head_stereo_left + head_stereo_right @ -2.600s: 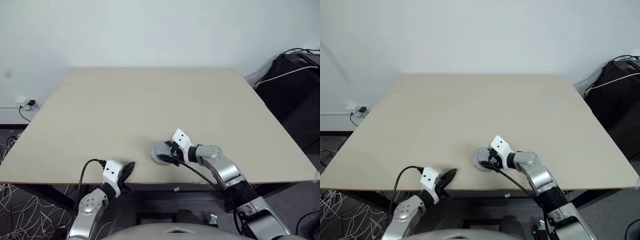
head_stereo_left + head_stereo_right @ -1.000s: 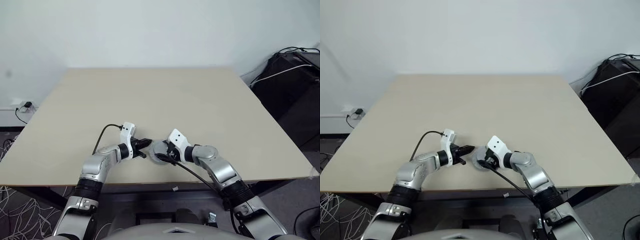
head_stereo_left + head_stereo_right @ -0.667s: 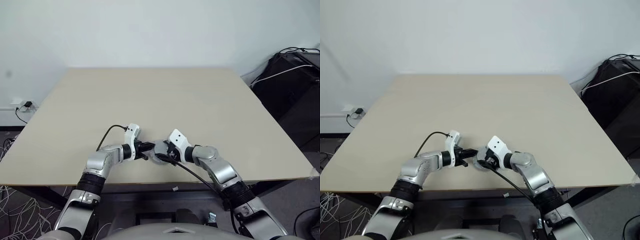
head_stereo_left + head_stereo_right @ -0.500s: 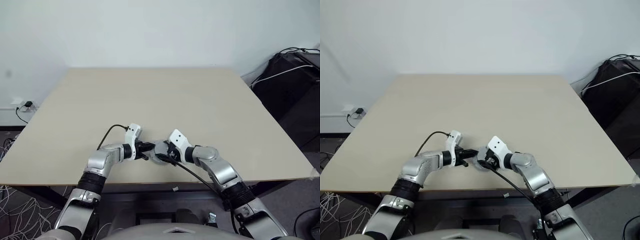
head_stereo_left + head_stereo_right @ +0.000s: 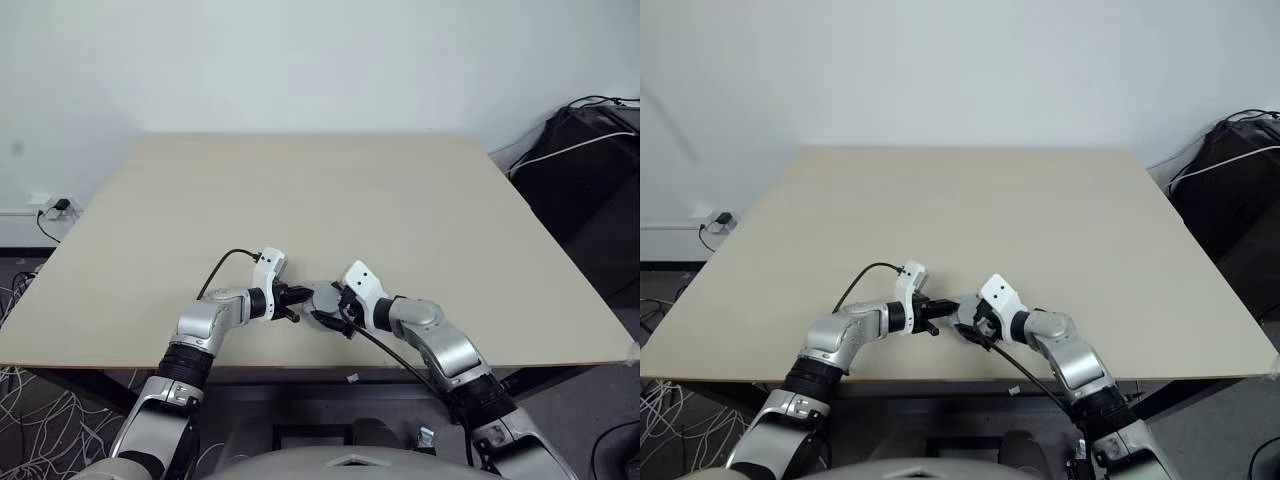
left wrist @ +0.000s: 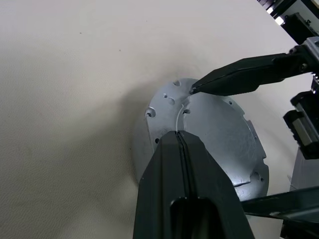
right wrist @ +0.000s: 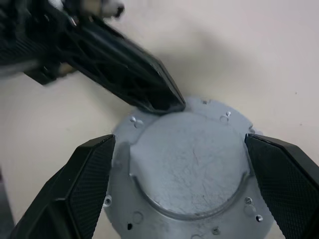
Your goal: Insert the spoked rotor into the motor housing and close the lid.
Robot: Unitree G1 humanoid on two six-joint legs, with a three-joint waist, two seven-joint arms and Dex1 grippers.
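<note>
Lid (image 7: 192, 149), a round silvery-grey metal cap, lies flat and shut near the table's (image 5: 300, 190) front edge, squarely between the two hands. Left hand (image 6: 183, 137), clenched, rests its tip on the cap's top from the left; right hand (image 7: 179, 174), spread wide, straddles it without gripping, equally near.

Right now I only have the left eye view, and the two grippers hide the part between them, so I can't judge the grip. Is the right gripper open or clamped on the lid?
Observer: Open. In the right wrist view the right gripper has its fingers spread wide, one on either side of the lid.
Operator: And the left gripper?
Observer: Shut. The left wrist view shows the left gripper with its tip on the lid's top, near the rim.
Operator: Which face of the lid is up?
Observer: The smooth plain one, seen in both wrist views.
</note>
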